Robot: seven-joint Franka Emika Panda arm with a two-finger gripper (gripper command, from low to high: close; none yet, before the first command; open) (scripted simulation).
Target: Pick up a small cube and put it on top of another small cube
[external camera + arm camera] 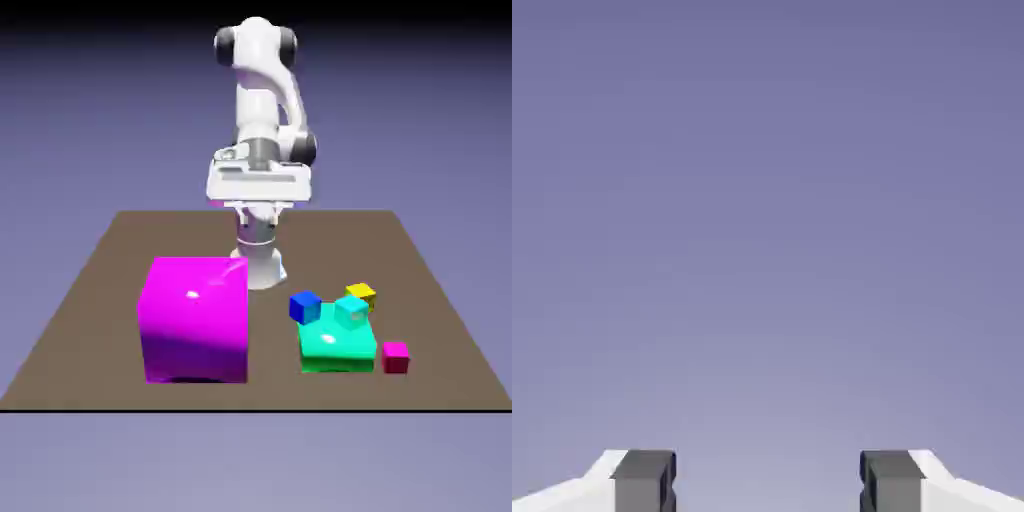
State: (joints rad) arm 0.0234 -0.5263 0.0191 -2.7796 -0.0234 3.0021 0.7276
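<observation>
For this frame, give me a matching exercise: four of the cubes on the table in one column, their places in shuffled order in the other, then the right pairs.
Column one:
1. large magenta cube
2. small blue cube
3. small yellow cube
4. small crimson cube

Column two:
A. behind the flat green block, toward the exterior view's right
B. alone on the exterior view's left
C. at the green block's back corner toward the exterior view's left
D. on the table beside the green block, on the exterior view's right, near the front

Pairs: 1-B, 2-C, 3-A, 4-D
</observation>
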